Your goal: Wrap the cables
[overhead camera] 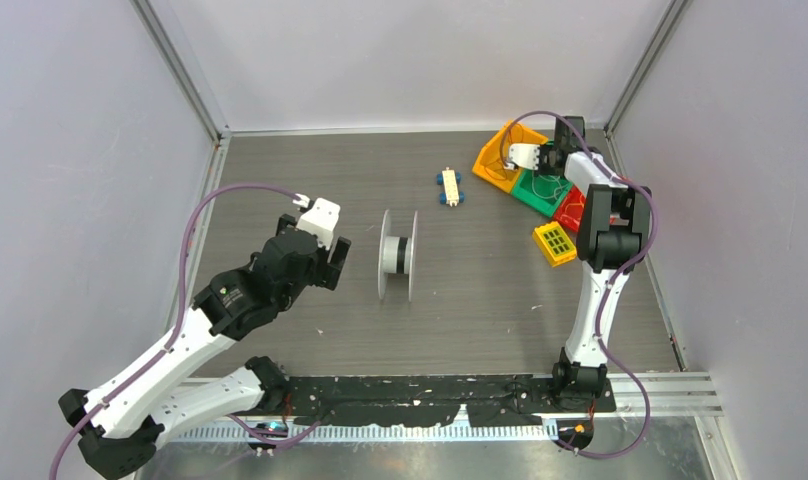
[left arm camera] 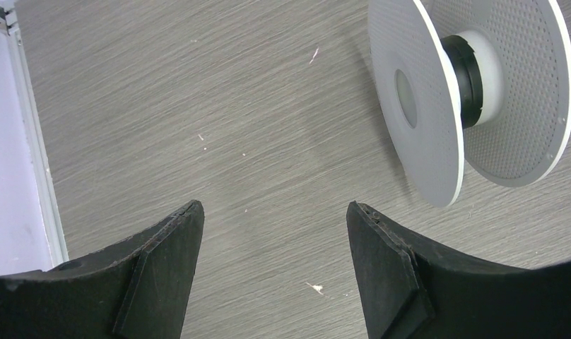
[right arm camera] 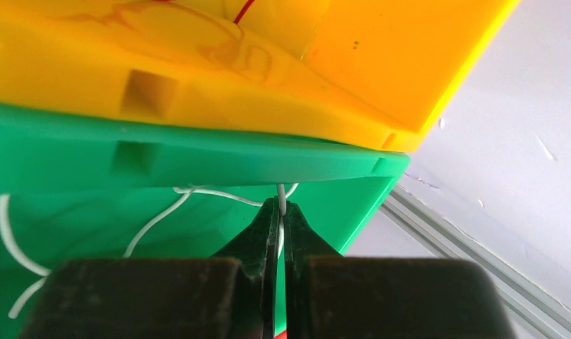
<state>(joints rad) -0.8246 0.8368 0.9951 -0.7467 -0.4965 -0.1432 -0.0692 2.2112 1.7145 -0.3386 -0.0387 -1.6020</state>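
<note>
Pinching, right gripper (right arm camera: 281, 210): jaws closed almost flat together, with one strand of the white cable (right arm camera: 226, 195) nipped at the very tips.
Cable, whereabouts: it lies in loose loops inside the green bin (right arm camera: 198, 152) at the table's far right corner. One strand rises into the tips and the rest trails off to the left.
Bin neighbours: an orange bin (right arm camera: 381, 63) leans over the green bin's far rim. A red bin (overhead camera: 570, 210) and a small yellow tray (overhead camera: 555, 243) sit on its near side.
Left gripper (left arm camera: 272, 212): jaws wide apart and holding nothing, high over the bare table (left arm camera: 198, 106) near the spool.
Spool (overhead camera: 397, 255): white, with two flanges and a dark hub. It stands on its flange edges mid-table, well apart from the bins.
Stray item: a small blue-and-cream part (overhead camera: 449, 187) lies beyond the spool.
Step in hand (judged): drawing the cable out of the bin toward the spool; no winding has begun.
Handling note (judged): the grip is at the tips only, so a slow pull suits it. Draw back clear of the overhanging orange bin before lifting, watch that the loops do not snag, then carry the end to the hub while the left gripper steadies a flange.
</note>
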